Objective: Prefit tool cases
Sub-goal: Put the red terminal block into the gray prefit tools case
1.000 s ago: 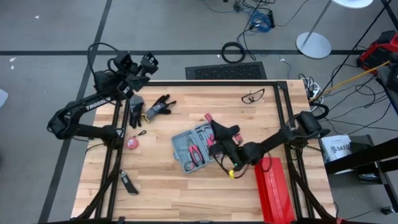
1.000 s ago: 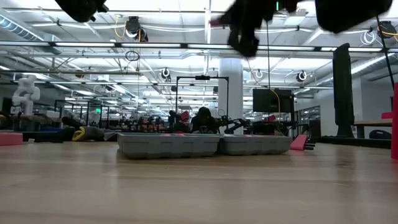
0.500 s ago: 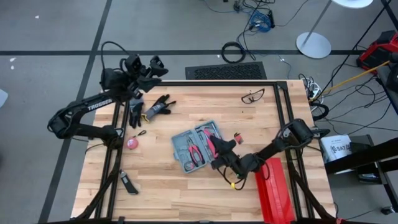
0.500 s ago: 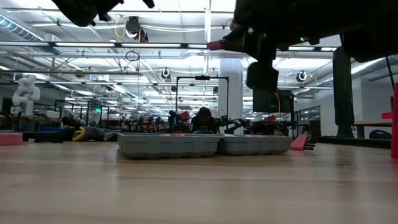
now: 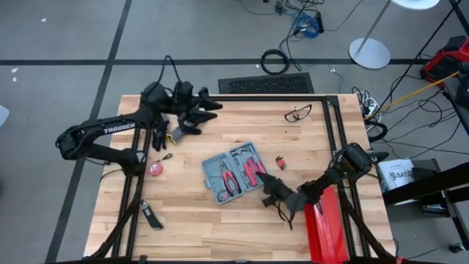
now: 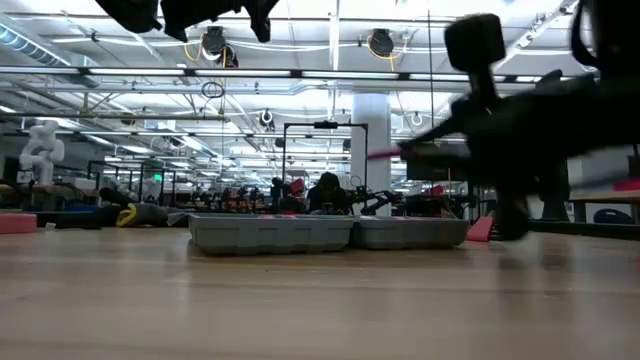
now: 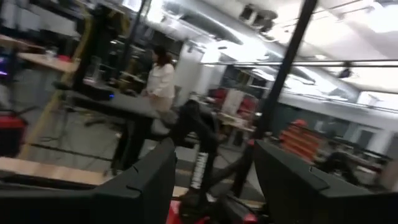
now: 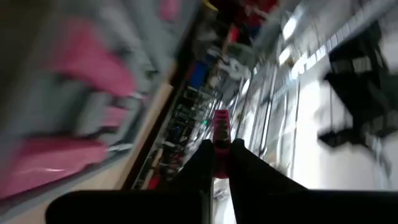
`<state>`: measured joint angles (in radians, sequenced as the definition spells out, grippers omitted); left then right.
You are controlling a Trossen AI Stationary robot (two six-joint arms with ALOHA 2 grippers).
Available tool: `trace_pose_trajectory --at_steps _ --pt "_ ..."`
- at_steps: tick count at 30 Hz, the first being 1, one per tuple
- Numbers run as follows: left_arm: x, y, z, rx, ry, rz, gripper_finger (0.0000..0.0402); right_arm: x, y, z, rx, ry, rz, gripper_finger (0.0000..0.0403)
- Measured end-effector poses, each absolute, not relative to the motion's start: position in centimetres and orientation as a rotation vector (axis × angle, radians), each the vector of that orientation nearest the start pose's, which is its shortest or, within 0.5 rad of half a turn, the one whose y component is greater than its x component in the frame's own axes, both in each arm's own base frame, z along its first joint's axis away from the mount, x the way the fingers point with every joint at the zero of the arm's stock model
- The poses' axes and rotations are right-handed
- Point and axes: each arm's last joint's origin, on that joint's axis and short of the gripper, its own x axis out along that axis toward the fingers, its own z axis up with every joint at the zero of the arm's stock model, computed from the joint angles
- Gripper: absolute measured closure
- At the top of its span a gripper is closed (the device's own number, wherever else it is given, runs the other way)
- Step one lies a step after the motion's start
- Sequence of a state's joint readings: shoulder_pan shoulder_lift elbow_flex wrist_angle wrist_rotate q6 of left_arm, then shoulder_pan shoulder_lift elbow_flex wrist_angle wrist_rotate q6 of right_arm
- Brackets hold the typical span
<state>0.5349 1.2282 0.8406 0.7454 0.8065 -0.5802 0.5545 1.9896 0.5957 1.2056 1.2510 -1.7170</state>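
Open tool case (image 5: 233, 172) lies at table centre; right gripper (image 5: 261, 178), at its 4 o'clock, pinches a pink-handled tool (image 8: 221, 140); left gripper (image 5: 210, 110) spread wide at 11 o'clock

case (image 5: 231, 173) mid-table, open, pliers (image 5: 228, 178) in it | gloves (image 5: 178, 126) behind-left of it | glasses (image 5: 297, 113) behind-right | ribbed box (image 5: 323, 229) front-right | tape measure (image 5: 155, 169) left | knife (image 5: 152, 216) front-left

R hand (image 8: 219, 163) pinching pink tool (image 8: 221, 134), prob.
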Motion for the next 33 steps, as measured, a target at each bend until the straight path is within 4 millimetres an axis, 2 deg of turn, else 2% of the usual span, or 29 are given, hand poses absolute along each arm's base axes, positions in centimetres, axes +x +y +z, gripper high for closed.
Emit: trace_pose_trajectory --at_steps 3,6,11,14,16,19,23,29,33 --pt "24.5 10.6 34.1 -0.356 -0.168 -0.305 0.0187 26.6 14.5 8.8 -1.89 0.737 -0.319 0.0381" --pt "25.3 9.5 33.2 -0.363 -0.095 -0.287 0.0187 26.3 15.0 8.7 -1.857 0.718 -0.327 0.0384" --pt "26.6 8.6 31.7 -0.265 -0.039 -0.12 0.0187 26.4 14.8 8.7 -1.84 0.728 -0.345 0.0384" --pt "27.9 7.2 30.0 -0.177 0.055 -0.103 0.0187 26.7 14.3 9.0 -1.794 0.728 -0.387 0.0384" --pt "29.2 5.8 28.0 -0.126 0.164 -0.101 0.0187 27.2 13.6 9.4 -1.741 0.721 -0.434 0.0384" --pt "30.5 3.7 25.1 0.038 0.317 -0.136 0.0187 27.9 12.3 9.9 -1.687 0.733 -0.498 0.0384" --pt "31.1 1.4 22.8 0.345 0.453 -0.139 0.0187 28.7 10.8 10.8 -1.592 0.718 -0.591 0.0384" --pt "31.6 -0.2 21.7 0.839 0.593 0.08 0.0187 28.8 10.2 12.8 -1.442 0.592 -0.704 0.0384" --pt "32.1 -0.8 21.5 0.974 0.587 0.133 0.0187 28.9 10.7 13.5 -1.427 0.568 -0.701 0.0383"
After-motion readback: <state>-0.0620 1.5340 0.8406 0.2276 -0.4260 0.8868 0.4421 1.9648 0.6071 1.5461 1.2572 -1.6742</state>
